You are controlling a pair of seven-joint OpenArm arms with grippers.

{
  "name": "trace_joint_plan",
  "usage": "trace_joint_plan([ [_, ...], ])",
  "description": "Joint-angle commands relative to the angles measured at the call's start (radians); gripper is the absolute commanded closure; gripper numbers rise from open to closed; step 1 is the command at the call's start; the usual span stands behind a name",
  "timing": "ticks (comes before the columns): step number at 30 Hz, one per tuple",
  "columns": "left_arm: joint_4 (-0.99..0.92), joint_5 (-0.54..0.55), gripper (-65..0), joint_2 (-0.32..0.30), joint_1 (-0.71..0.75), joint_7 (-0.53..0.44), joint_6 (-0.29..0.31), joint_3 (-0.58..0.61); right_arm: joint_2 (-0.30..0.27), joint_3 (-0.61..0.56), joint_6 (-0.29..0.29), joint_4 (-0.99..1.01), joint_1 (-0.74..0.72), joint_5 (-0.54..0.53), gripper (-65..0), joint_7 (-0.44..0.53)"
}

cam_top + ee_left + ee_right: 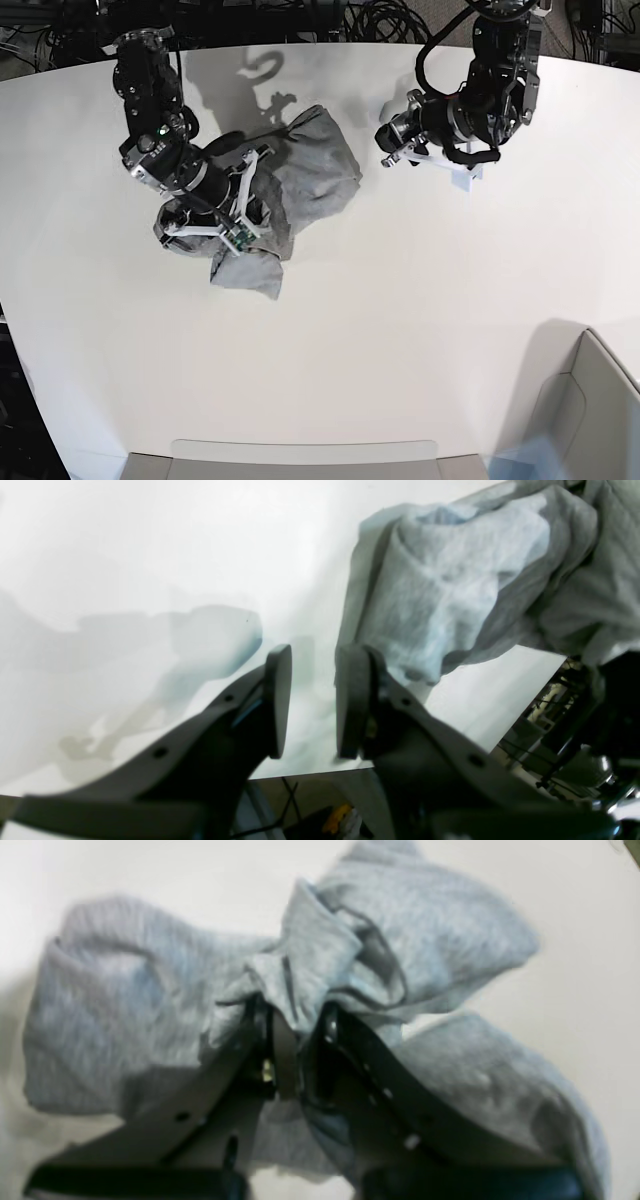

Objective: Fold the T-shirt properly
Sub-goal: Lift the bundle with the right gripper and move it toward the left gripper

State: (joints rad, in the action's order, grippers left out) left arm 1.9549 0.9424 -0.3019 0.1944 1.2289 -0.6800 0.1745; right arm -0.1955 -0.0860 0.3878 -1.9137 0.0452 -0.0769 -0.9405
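Observation:
The heather-grey T-shirt [310, 175] lies crumpled in a heap on the white table [420, 300], left of centre in the base view. My right gripper [295, 1015] is shut on a bunched fold of the T-shirt [425, 940], and cloth spills around both fingers. In the base view that right gripper [250, 200] sits on the heap's left side. My left gripper [310, 700] is open with nothing between its pads, hovering over bare table. The T-shirt [450, 580] lies just beyond its right finger. In the base view the left gripper [388, 148] is a short way right of the heap.
A grey bin [590, 400] stands at the table's near right corner, and a pale tray edge [300, 455] runs along the near side. Cables and dark gear lie beyond the far table edge [330, 45]. The table's edge [320, 772] shows just under the left gripper.

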Motion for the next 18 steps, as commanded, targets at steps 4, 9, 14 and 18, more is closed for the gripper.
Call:
trace_joint_plan([
  [4, 0.014, 0.03, -16.4, -0.004, -0.006, 0.024, -0.018, -0.003, 0.051, -0.12, -0.005, -0.037, 0.031, 0.222, 0.0, 0.028],
  [9, 0.014, 0.03, -16.4, -0.004, -0.009, 0.019, -0.018, -0.003, 0.078, -0.252, -0.005, -0.042, 0.051, 0.369, 0.0, 0.031],
  [14, 0.013, 0.03, -16.4, -0.004, -0.005, 0.024, -0.018, -0.003, 0.078, -0.318, 0.003, -0.039, 0.051, 0.366, 0.0, 0.028],
  [18, 0.013, 0.036, -16.4, -0.004, 0.015, 0.027, -0.018, 0.003, 0.078, -0.327, 0.003, -0.007, 0.048, 0.365, 0.0, 0.028],
])
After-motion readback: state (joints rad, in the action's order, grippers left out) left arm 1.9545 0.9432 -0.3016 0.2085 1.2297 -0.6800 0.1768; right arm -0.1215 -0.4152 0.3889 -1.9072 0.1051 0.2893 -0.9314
